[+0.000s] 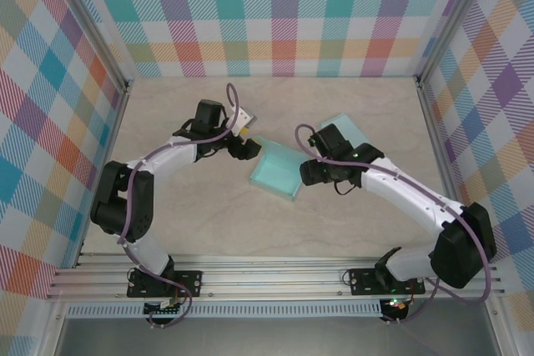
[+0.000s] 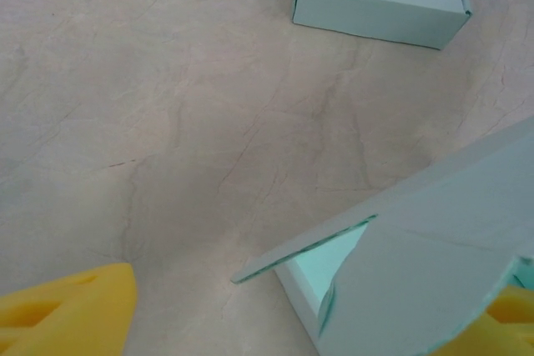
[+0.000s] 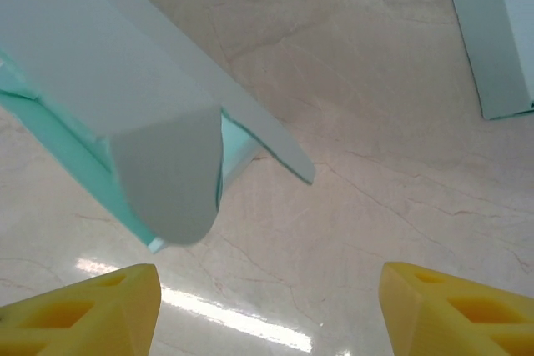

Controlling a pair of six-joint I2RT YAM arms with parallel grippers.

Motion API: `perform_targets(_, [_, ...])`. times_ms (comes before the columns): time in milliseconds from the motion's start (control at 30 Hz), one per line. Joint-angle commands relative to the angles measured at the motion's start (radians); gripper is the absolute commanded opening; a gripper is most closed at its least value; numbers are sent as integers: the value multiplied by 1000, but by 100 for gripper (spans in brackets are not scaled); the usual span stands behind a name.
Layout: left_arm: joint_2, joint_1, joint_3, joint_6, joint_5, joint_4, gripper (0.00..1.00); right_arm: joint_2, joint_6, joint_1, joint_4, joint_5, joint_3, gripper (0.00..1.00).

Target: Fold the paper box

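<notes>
The paper box point(image 1: 278, 171) lies half-folded near the middle of the table, between your two grippers, with its bright teal inside facing up.

Your left gripper point(image 1: 246, 149) is just beside the box's left edge. Its yellow fingers point(image 2: 67, 314) are spread wide and hold nothing. A raised flap point(image 2: 434, 231) crosses in front of the right-hand finger, and you probably cannot judge from that angle whether the two touch.

Your right gripper point(image 1: 309, 171) is at the box's right edge, also spread wide with nothing held. Its wrist camera looks past a rounded tuck tab point(image 3: 171, 181) that hangs off the box's lifted side.

A second teal box point(image 1: 346, 129) stands farther back on the right, apart from the first and partly behind the right arm.

The table point(image 1: 209, 223) is a pale beige surface with faint marble-like veins. Pastel plaid walls point(image 1: 275, 14) enclose it at the back and on both sides. An aluminium rail point(image 1: 275, 277) along the near edge carries both arm bases.

The overhead camera gives you the layout of both boxes and both arms. The left wrist camera shows the second box's pale lid and side wall cleanly. The right wrist camera shows a bright strip of glare on the tabletop between the fingers.
</notes>
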Motion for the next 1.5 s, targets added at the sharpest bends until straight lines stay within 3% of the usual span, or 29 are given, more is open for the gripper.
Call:
perform_targets(0, [32, 5, 56, 33, 47, -41, 79, 43, -44, 6, 29, 32, 41, 65])
perform_targets(167, [70, -5, 96, 77, 45, -98, 75, 113, -58, 6, 58, 36, 69, 56])
perform_targets(300, [93, -7, 128, 89, 44, -147, 62, 152, -60, 6, 71, 38, 86, 44])
perform_targets(500, [88, -24, 125, 81, 48, -144, 53, 187, -63, 6, 81, 58, 96, 26])
perform_targets(600, [90, -36, 126, 70, 44, -136, 43, 201, -63, 6, 87, 67, 97, 20])
perform_targets(733, [94, -42, 124, 30, 33, -100, 28, 207, -64, 6, 89, 92, 97, 15])
perform_targets(867, [91, -47, 117, 5, 36, -71, 20, 197, -77, 5, 110, 105, 94, 10])
perform_targets(1067, [67, -67, 94, -16, 22, -55, 14, 183, -114, 6, 162, 99, 90, 0])
perform_targets(1267, [-23, -95, 17, -101, 5, -14, 11, 192, -158, 6, 259, 91, 82, 0])
perform_targets(1467, [-204, -128, -148, -269, -100, 84, 11, 253, -264, 0, 348, 1, 100, 0])
